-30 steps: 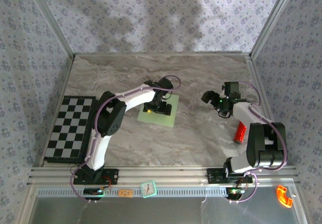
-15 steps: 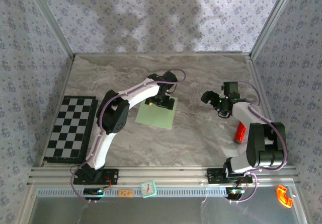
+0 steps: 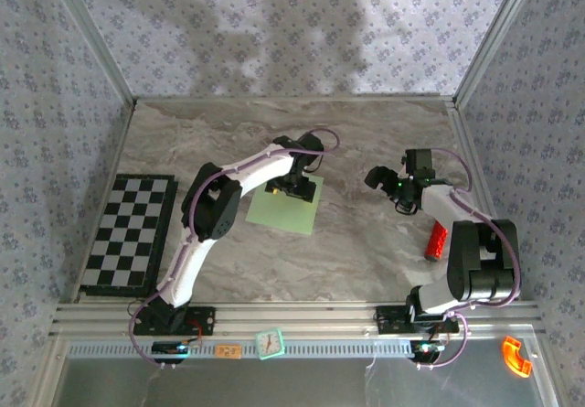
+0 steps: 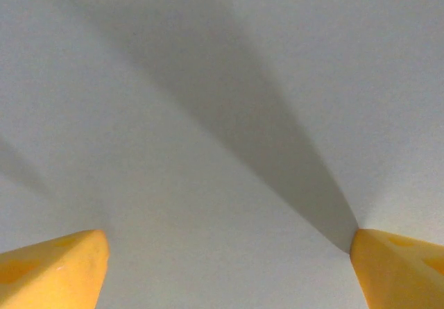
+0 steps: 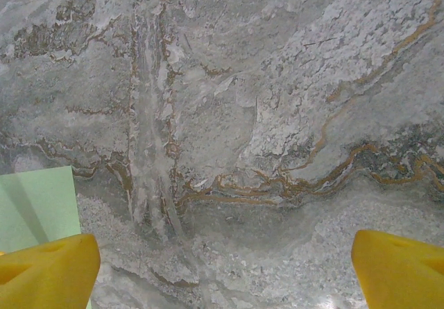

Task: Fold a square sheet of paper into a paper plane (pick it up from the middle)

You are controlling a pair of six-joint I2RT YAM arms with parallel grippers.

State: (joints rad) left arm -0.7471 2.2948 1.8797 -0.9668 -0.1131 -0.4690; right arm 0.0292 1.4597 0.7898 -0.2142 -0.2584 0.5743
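Left gripper (image 3: 289, 186) being held spread wide on the square sheet of paper (image 3: 292, 211).
The sheet is lying flat mid-table, its far edge being covered by that gripper; the right gripper (image 3: 376, 177) is being held wide open over the bare marble table (image 3: 366, 251), well apart.

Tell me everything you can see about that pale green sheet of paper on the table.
The square sheet of paper is thin, matte, plain pale green. It lies flat and unfolded on the marble table, near the middle and turned slightly askew. The left gripper hangs open over its far part, fingertips very close to the surface and casting long shadows on it; contact can't be confirmed. One corner of the sheet shows in the right wrist view.
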